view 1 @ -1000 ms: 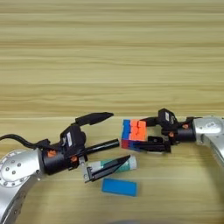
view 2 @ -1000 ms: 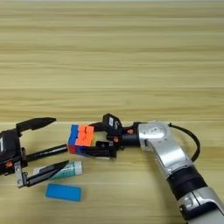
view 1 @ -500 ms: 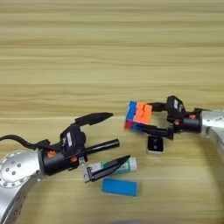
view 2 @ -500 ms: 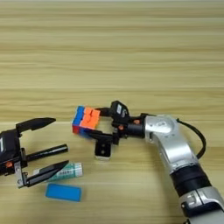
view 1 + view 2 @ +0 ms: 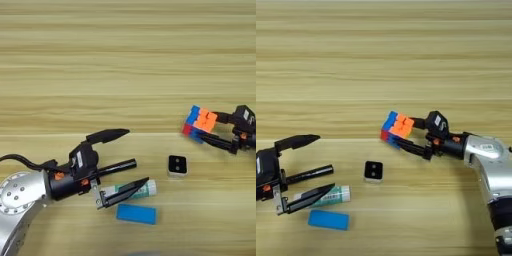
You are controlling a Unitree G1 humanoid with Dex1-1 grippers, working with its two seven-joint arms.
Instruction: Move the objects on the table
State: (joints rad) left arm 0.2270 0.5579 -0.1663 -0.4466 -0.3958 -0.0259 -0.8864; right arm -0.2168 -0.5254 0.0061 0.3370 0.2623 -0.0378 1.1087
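My right gripper (image 5: 406,134) is shut on the multicoloured puzzle cube (image 5: 396,128), holding it at the right of the table (image 5: 125,60); the cube (image 5: 200,123) shows at the right edge of the left eye view. My left gripper (image 5: 131,158) stands open at the lower left, its fingers spread around the black marker pen (image 5: 117,168) and above the white-green glue stick (image 5: 135,189). The flat blue block (image 5: 136,214) lies just below the glue stick. A small white square with a black face (image 5: 177,165) sits alone between the two grippers.
The wooden table top stretches bare across the upper half of both views. My right arm's silver forearm (image 5: 493,165) runs down the right edge. My left arm's silver shoulder shell (image 5: 20,200) fills the lower left corner.
My right gripper has carried the puzzle cube to the right and up, away from the other items. The small white square now lies uncovered. The left gripper has stayed in place.
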